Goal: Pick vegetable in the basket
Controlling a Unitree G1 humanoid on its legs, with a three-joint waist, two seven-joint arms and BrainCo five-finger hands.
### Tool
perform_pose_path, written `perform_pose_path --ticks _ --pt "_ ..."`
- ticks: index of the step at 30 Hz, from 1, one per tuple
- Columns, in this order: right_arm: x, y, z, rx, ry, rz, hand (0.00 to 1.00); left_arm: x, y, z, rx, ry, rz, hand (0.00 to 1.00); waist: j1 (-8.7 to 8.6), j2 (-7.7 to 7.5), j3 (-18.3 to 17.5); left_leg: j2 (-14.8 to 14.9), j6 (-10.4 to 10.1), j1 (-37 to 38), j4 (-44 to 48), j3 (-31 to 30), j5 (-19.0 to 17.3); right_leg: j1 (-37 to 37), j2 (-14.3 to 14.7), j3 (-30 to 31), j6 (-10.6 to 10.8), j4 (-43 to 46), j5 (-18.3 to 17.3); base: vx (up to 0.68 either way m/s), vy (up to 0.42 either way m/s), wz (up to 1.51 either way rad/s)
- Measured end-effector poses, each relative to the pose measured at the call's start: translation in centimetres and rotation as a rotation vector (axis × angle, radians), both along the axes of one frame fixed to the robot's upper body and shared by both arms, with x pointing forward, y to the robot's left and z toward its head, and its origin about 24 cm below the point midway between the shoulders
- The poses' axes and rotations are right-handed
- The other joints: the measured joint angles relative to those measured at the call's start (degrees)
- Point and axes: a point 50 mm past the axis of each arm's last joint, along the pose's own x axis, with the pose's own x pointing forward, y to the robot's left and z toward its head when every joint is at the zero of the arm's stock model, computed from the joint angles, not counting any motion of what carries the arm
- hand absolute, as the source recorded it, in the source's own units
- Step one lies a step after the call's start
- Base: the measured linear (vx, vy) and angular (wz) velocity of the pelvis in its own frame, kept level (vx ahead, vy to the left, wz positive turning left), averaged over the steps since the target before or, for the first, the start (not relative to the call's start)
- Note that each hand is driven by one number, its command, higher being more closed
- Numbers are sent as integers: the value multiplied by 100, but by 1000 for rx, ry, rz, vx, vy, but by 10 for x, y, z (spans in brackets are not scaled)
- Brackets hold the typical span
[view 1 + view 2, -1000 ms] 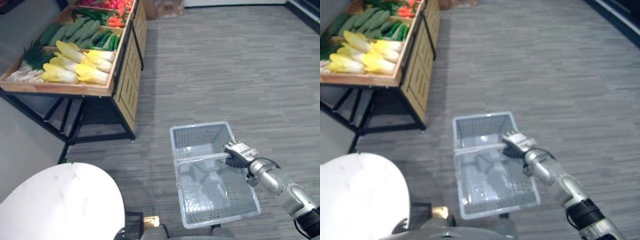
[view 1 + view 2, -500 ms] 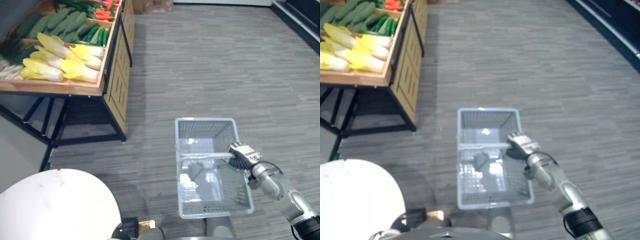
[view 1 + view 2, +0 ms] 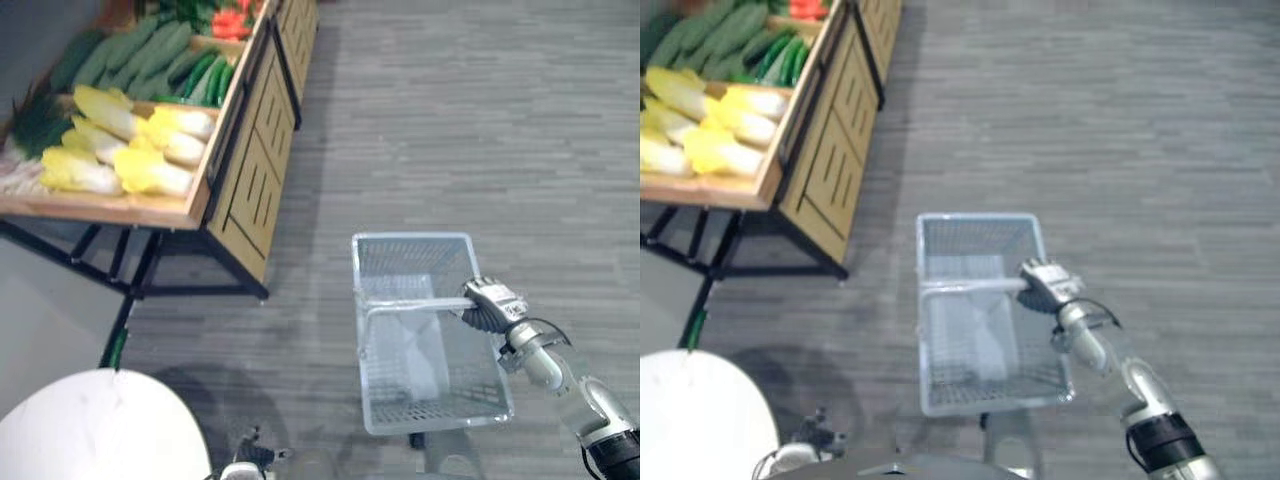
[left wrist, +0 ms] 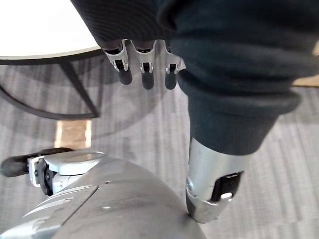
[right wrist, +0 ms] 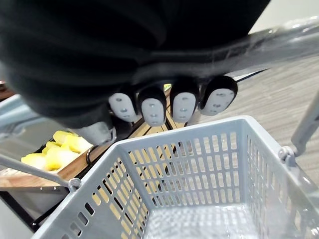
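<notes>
The right hand [image 3: 487, 305] was curled round the handle [image 3: 410, 303] of a grey plastic mesh basket [image 3: 440, 421] and carried it above the grey plank floor [image 3: 480, 130]. In the right wrist view its fingers [image 5: 184, 107] were wrapped over the handle bar, pale tips side by side, with the basket's slotted wall [image 5: 189, 159] just below them.

The vegetables lay on a sloped wooden display stand [image 3: 250, 170] to the robot's left and ahead, well apart from both hands and from the basket. Nearest on the stand lay pale yellow Chinese cabbages [image 3: 140, 170], with green onions [image 3: 40, 125] beside them at the stand's left end. Cucumbers [image 3: 150, 55] lay in the compartment behind the cabbages, and red vegetables [image 3: 232, 22] farther back; what kind these were could not be told.

The left hand [image 4: 147, 64] hung over the floor with its fingers straight and slightly apart, holding nothing. A white round table [image 3: 90, 430] stood at the robot's lower left, and its edge [image 4: 45, 25] showed to the left of those fingers in the left wrist view.
</notes>
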Motion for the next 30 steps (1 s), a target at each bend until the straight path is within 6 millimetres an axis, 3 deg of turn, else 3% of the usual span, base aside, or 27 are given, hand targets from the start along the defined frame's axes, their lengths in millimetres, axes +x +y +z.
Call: perform_pose_path --ticks 1,3,6,7,8,9,10,11,13,14,15,16,19,20,21,22,23,24,25,26,28,29,30 --pt "-1 -3 0 -17 4 -1 100 0 0 0 -4 0 0 0 85 -18 12 -103 76 -255 520 129 -261 433 9 45 -67 -203 -92 521 -243 -27" --pt "-3 -8 -1 -31 14 -9 100 -5 -4 -2 -16 10 4 0 176 -23 16 -391 210 -619 658 281 -639 913 0 82 -154 -478 -311 408 -151 -21" --pt "-6 -10 -4 -41 28 -11 100 -17 -12 -5 -49 37 21 0 260 -30 26 -799 154 -1217 -345 599 -1050 1374 18 81 -86 -778 -431 317 -18 -12" --pt "-8 -11 -6 -41 37 -13 100 -24 -12 -6 -55 58 22 0 272 -33 28 -855 193 -1242 -1315 968 -1066 1541 21 64 37 -884 -448 357 65 -2" --pt "-10 -12 -7 -40 44 -19 100 -30 -13 -7 -62 71 23 0 253 -8 17 -937 192 -1110 -2654 1304 -965 1684 33 18 119 -1008 -490 373 81 7" --pt "-12 -14 -8 -40 50 -26 100 -33 -14 -8 -66 78 25 0 249 20 1 -992 180 -1037 -3354 1415 -793 1764 48 -18 170 -1079 -521 396 116 18" --pt "-15 -17 -11 -40 62 -40 100 -38 -16 -9 -71 90 26 0 251 105 -49 -1023 169 -938 -4384 1557 -434 1881 111 -80 261 -1191 -592 408 144 20" --pt "-15 -19 -12 -42 66 -47 100 -40 -17 -9 -73 97 24 0 258 212 -74 -956 182 -969 -4851 1523 -261 1986 211 -93 351 -1214 -730 410 164 17" --pt "-15 -19 -17 -33 83 -61 100 -42 -16 -9 -69 101 39 0 296 203 -102 -1035 478 -898 -4777 1582 251 2200 133 -87 460 -1181 -942 393 167 15" --pt "-16 -18 -20 -21 93 -70 100 -41 -14 -9 -64 98 53 0 352 36 -119 -1204 643 -849 -4725 1640 140 2261 -30 -82 493 -1186 -998 534 199 22" --pt "-16 -17 -21 -11 96 -74 100 -41 -10 -8 -55 92 75 0 398 -119 -164 -1411 842 -858 -4566 1672 -146 2228 -217 -23 507 -995 -984 441 156 22" --pt "-16 -17 -22 -10 97 -74 100 -41 -10 -8 -55 94 81 0 399 -127 -168 -1471 893 -803 -4554 1662 -226 2202 -308 -12 508 -817 -984 603 234 23" --pt "-17 -12 -26 13 108 -76 100 -48 -8 -9 -46 124 72 0 433 -224 -147 -1767 976 -111 -4857 1565 -505 1618 -658 169 696 1397 -927 447 183 18" --pt "-19 -2 -33 48 126 -63 100 -52 -2 -8 -22 139 32 0 416 -456 -160 -1949 1037 332 -4953 1484 -700 981 -847 615 1149 3167 -220 357 123 21" --pt "-19 0 -34 54 130 -59 100 -52 1 -7 -13 142 20 0 422 -502 -165 -1972 1052 404 -4967 1443 -737 870 -848 724 1171 3479 -91 452 104 41" --pt "-21 8 -37 79 139 -43 100 -51 5 -6 3 147 -20 0 403 -601 -180 -2026 1089 682 -4941 1263 -876 471 -809 920 1158 4525 14 464 34 74" --pt "-23 9 -40 81 151 -40 100 -45 5 -6 12 138 -40 0 338 -591 -182 -2014 1228 997 -4851 901 -991 174 -715 818 788 5191 -216 464 34 83" --pt "-24 8 -41 80 153 -41 100 -44 6 -5 15 136 -45 0 327 -577 -185 -2006 1266 1060 -4847 828 -1019 114 -686 785 691 5245 -290 558 -11 107" --pt "-24 8 -41 79 156 -45 100 -39 6 -5 19 124 -65 0 244 -561 -182 -1985 1318 1260 -4849 525 -1111 -104 -637 643 348 5166 -537 455 -51 118" --pt "-24 6 -41 77 155 -50 100 -33 7 -3 25 110 -81 0 172 -526 -163 -1965 1347 1389 -4817 203 -1217 -326 -628 494 173 4770 -668 455 -51 135" --pt "-23 3 -40 73 151 -68 100 -23 6 -2 21 87 -94 0 190 -475 -153 -1893 1336 1481 -4594 -282 -1481 -613 -535 415 129 3723 -762 444 -125 149" --pt "-22 0 -40 64 152 -75 100 -20 3 -2 15 78 -104 0 195 -386 -166 -1783 1283 1535 -4365 -699 -1732 -754 -375 577 212 2550 -706 537 -188 142" --pt "-22 -1 -40 61 152 -76 100 -20 2 -3 12 78 -106 0 194 -371 -176 -1761 1276 1542 -4329 -772 -1772 -777 -347 636 268 2278 -671 465 -216 149"
